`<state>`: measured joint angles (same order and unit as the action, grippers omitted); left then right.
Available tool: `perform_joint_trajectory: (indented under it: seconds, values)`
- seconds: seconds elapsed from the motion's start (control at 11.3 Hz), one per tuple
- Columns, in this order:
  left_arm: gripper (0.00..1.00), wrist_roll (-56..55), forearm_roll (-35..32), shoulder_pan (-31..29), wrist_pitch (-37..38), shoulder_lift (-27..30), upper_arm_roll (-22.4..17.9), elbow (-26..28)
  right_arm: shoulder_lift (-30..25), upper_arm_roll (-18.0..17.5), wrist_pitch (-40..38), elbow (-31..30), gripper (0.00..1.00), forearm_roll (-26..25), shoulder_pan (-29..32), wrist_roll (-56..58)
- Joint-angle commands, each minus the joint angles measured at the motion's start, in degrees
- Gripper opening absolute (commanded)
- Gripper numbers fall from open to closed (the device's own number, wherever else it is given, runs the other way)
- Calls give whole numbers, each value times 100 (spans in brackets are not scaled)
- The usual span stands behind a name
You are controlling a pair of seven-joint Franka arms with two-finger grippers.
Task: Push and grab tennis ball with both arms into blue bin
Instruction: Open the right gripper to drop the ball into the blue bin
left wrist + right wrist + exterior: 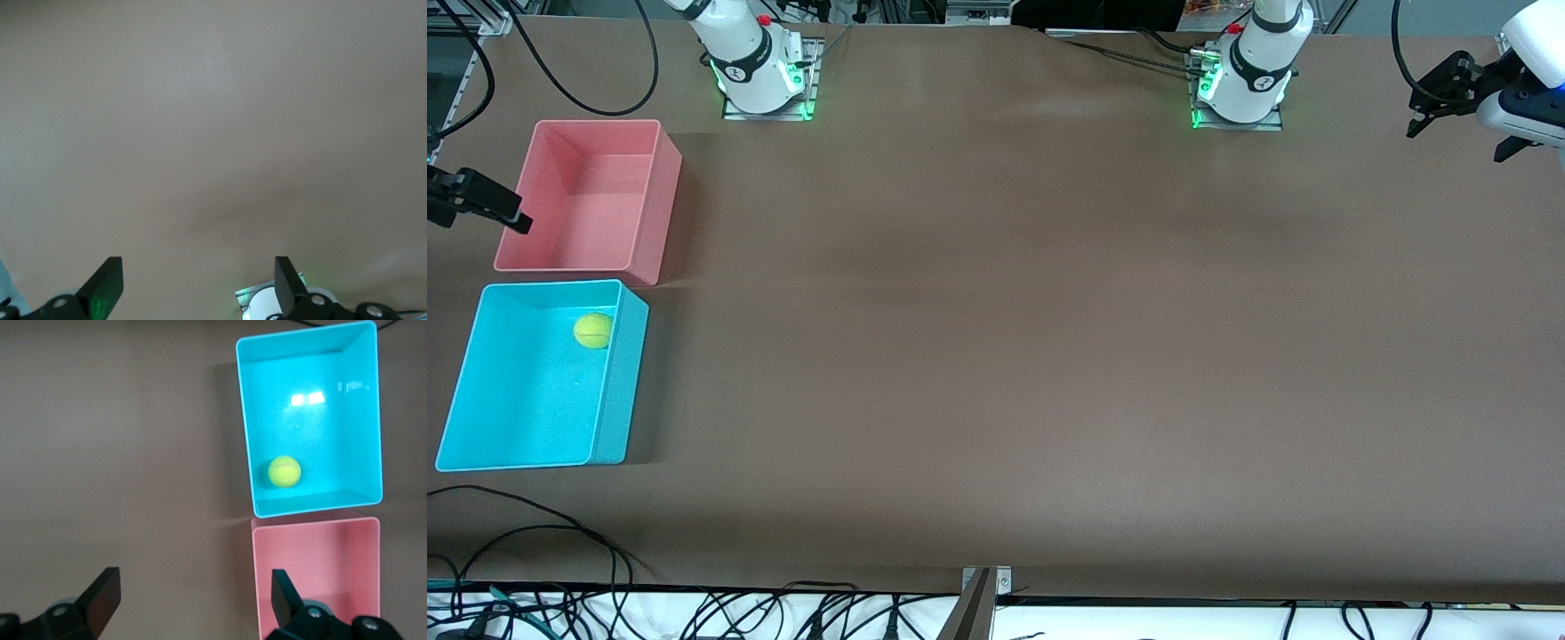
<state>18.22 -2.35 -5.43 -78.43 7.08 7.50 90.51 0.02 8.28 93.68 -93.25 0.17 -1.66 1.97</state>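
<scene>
The tennis ball [593,331] is sitting in the blue bin [480,356], beside the pink bin [654,204]. The wrist views are showing the left gripper [199,283] and right gripper [197,597] gaping apart.

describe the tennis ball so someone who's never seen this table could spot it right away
Go to the right arm's end of the brown table, where two open bins sit side by side: a pink bin and, nearer the front camera, the blue bin. The tennis ball lies inside the blue one, close to the wall beside the pink bin. It is the only small, fuzzy, yellow-green round thing there.
</scene>
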Motion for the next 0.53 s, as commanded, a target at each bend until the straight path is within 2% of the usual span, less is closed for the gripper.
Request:
perform_joint_trajectory:
  seconds: [0.0, 0.44]
  values:
    - [100, -56, -152, 15, 126, -58, -21, -174, -352, -11, -306, -325, 100, -219, -27, 119]
    - [100, -56, -152, 15, 126, -67, -3, -174, -415, -11, -315, -317, 100, -193, -27, 137]
